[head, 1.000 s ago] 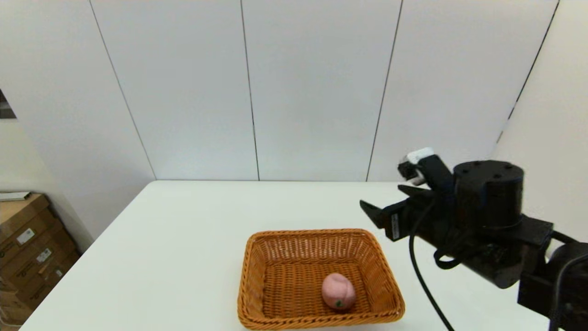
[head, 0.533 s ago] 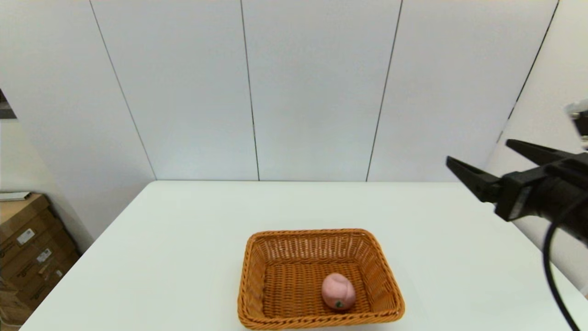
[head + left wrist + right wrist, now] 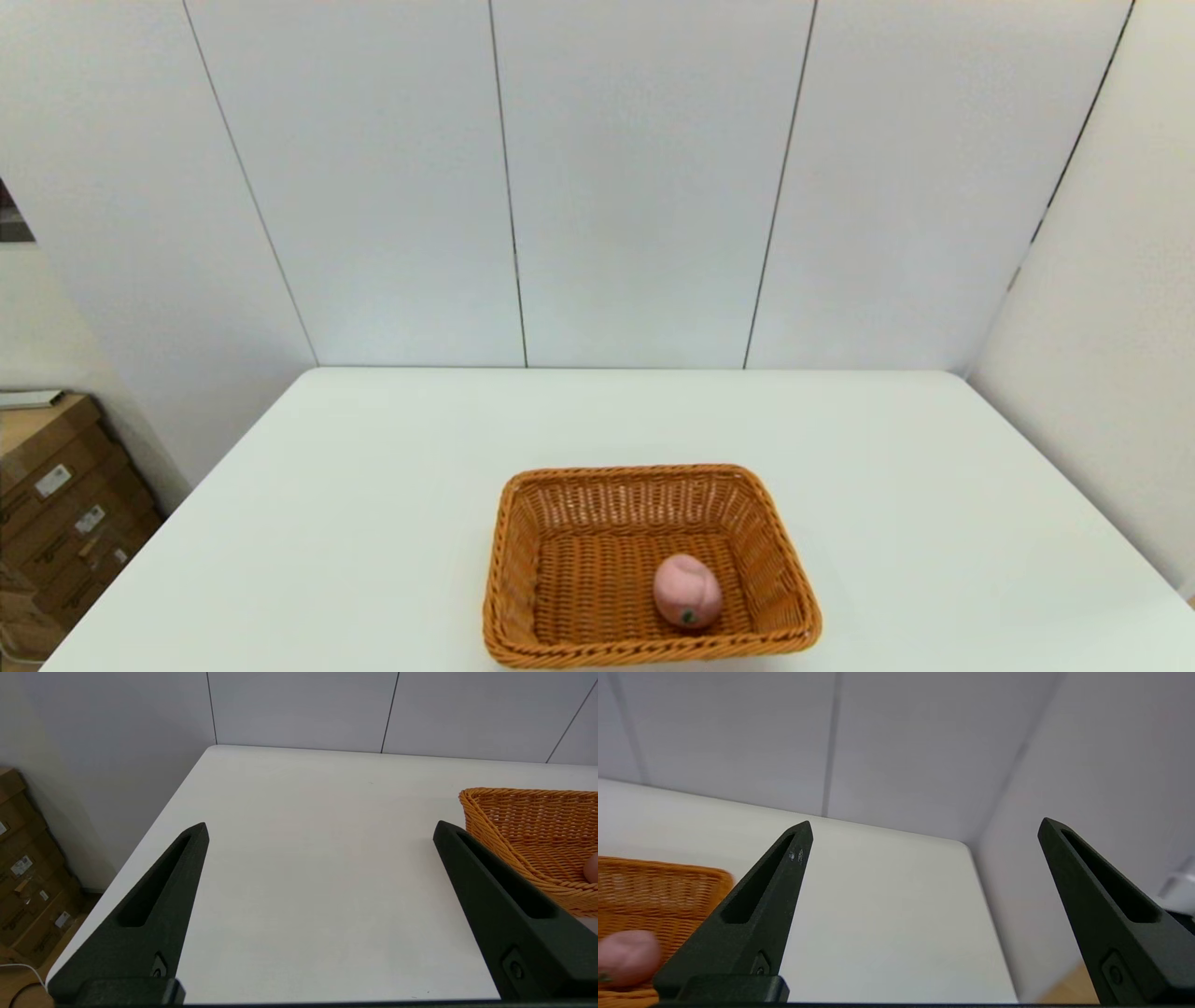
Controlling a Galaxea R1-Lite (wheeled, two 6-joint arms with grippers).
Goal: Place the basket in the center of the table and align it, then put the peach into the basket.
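The orange-brown wicker basket point(image 3: 651, 566) stands on the white table point(image 3: 373, 485) near its front edge, about midway across. The pale pink peach point(image 3: 688, 591) lies inside it, toward the front right. Neither arm shows in the head view. My left gripper point(image 3: 320, 828) is open and empty, off to the left of the basket point(image 3: 537, 830), where a sliver of the peach point(image 3: 592, 868) shows. My right gripper point(image 3: 924, 826) is open and empty, to the right of the basket point(image 3: 654, 891) and peach point(image 3: 626, 956).
Stacked cardboard boxes point(image 3: 56, 504) stand on the floor left of the table. White wall panels run behind the table, and a side wall point(image 3: 1102, 373) closes it in on the right. The table's right edge point(image 3: 990, 914) lies under my right gripper.
My right arm has pulled back to the right and out of the head view. The basket and the peach have stayed put.
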